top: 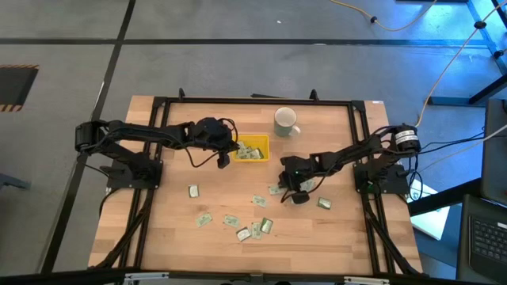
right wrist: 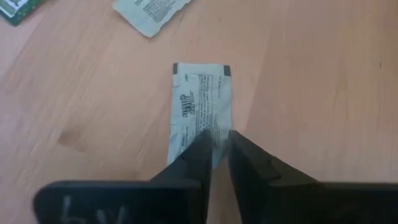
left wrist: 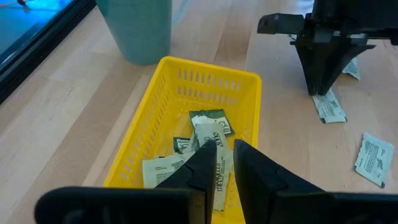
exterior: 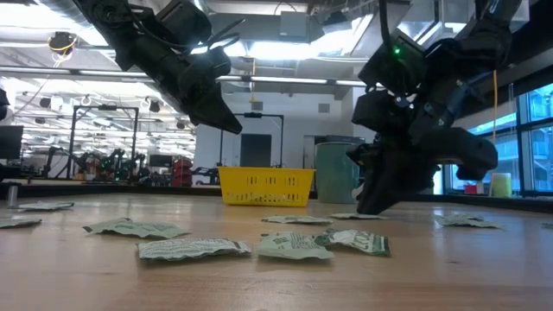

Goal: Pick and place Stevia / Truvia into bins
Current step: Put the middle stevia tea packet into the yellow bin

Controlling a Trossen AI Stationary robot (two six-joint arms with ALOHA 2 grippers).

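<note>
The yellow tray (top: 262, 140) sits mid-table and holds several pale green and white sachets (left wrist: 168, 169). My left gripper (top: 226, 156) hangs above the tray's left end (left wrist: 225, 152), raised off the table (exterior: 232, 125), part open and holding nothing. My right gripper (top: 291, 192) points down at the table right of centre (exterior: 373, 206), its fingers closing on a sachet (right wrist: 200, 99) that lies flat on the wood. Several more sachets (top: 230, 219) lie loose on the near half of the table. My left gripper holds nothing between its two fingers, coming from above and slanting down. The sachets lie in the tray below and their printed faces show past the fingertips. My right gripper's fingers (right wrist: 202, 146) come from above onto the near end (right wrist: 214, 127) of the sachet and are closing around it. The rest of the sachet lies flat on the table, stretching away from the fingertips.
A pale grey-green mug (top: 285, 121) stands just beyond the tray's right end. Another sachet (right wrist: 152, 12) lies close to the one under my right gripper. Loose sachets (exterior: 298, 244) are scattered across the near middle; the table's near left and far left corners are bare wood.
</note>
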